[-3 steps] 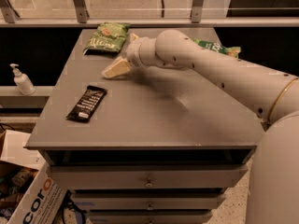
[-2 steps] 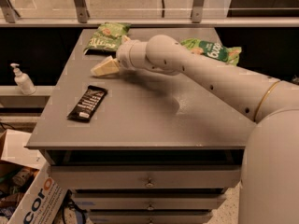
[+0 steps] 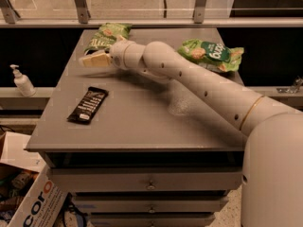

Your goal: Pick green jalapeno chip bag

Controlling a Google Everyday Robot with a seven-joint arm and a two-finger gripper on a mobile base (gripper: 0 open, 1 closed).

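The green jalapeno chip bag, dull olive green with pale lettering, lies at the far left of the grey cabinet top. My gripper reaches across from the right and hovers at the bag's near edge, its pale fingers pointing left. The gripper covers the bag's near end.
A brighter green bag with a dark green label lies at the back right. A black snack bar lies front left. A soap dispenser stands on a ledge to the left. A cardboard box sits on the floor, lower left.
My arm has swung left and slightly back, bringing the gripper from the middle of the top to the near edge of the olive bag. The brighter green bag is now uncovered.
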